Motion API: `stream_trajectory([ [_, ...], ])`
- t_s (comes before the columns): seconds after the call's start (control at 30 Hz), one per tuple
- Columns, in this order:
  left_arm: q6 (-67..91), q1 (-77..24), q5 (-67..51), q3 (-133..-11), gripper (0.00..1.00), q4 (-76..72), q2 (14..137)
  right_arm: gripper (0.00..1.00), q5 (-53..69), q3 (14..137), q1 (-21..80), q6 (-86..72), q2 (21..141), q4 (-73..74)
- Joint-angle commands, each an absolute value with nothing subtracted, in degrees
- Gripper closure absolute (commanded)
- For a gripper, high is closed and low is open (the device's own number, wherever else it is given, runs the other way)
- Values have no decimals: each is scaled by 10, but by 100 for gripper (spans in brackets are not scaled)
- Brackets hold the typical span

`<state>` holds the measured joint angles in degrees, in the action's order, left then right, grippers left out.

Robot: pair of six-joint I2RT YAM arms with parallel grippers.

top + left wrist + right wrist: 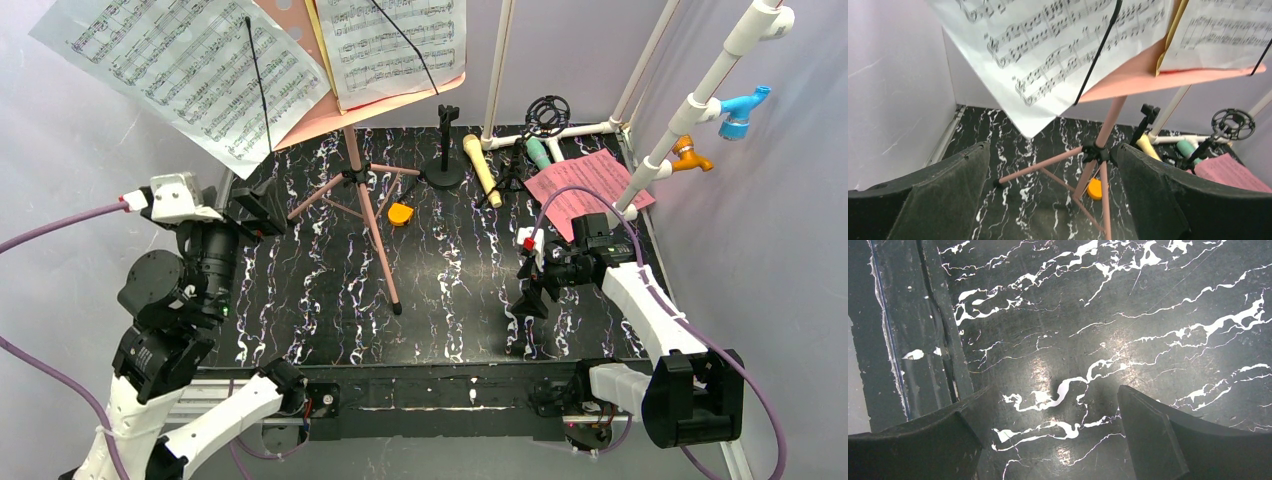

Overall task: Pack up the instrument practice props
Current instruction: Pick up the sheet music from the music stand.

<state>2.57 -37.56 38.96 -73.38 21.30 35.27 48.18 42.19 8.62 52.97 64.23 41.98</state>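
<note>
Logging the layout, big to small. You have a black table (450, 290), glossy, with white marble veining and a scuffed near edge. A pipe frame (690, 100) of white plastic tube rises along the back and right, with a blue and an orange fitting high on the right.

The pink music board (325, 118), flat and perforated with round holes, stands raised at back left on its slim pink tripod legs (375, 235), which are splayed on the table. Thin black wire arms pin the paper to it. A large white printed sheet (190, 70) overhangs its left side, and a second white sheet (395, 45) lies to the right over a yellow edge.

A pink printed sheet (585, 190) lies flat at back right, partly under the pipe. A beige microphone (482, 170), long and cylindrical, lies beside a black stand (445, 150) with a round base. Just right of it, a teal microphone (538, 152) rests below a black ring mount. A small orange piece (400, 214) sits by the tripod.

Left gripper (1052, 150): jaws spread wide and empty, raised at the left and facing the tripod. Its pads (948, 195) look dark and felt-like.

Right gripper (1052, 390): also wide apart and holding nothing, pointed down close over bare table at front right. You cannot tell whether its tips touch the table.
</note>
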Motion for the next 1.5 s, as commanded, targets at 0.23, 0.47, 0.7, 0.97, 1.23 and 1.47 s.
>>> stream_trajectory([
  [0.23,80,-187,304,-829,2,151,471,2,501,417,69,544,631,429],
  [0.47,235,-4,186,-845,2,106,476,2,501,422,59,555,635,444],
  [0.7,260,-4,100,-805,2,47,450,2,507,422,56,559,646,445],
  [0.97,437,65,9,-776,2,41,452,2,504,420,55,564,639,448],
  [1.23,705,171,-62,-569,2,-222,423,1,501,419,55,568,638,449],
  [1.47,758,189,-118,-569,3,-416,486,2,499,418,55,569,641,449],
])
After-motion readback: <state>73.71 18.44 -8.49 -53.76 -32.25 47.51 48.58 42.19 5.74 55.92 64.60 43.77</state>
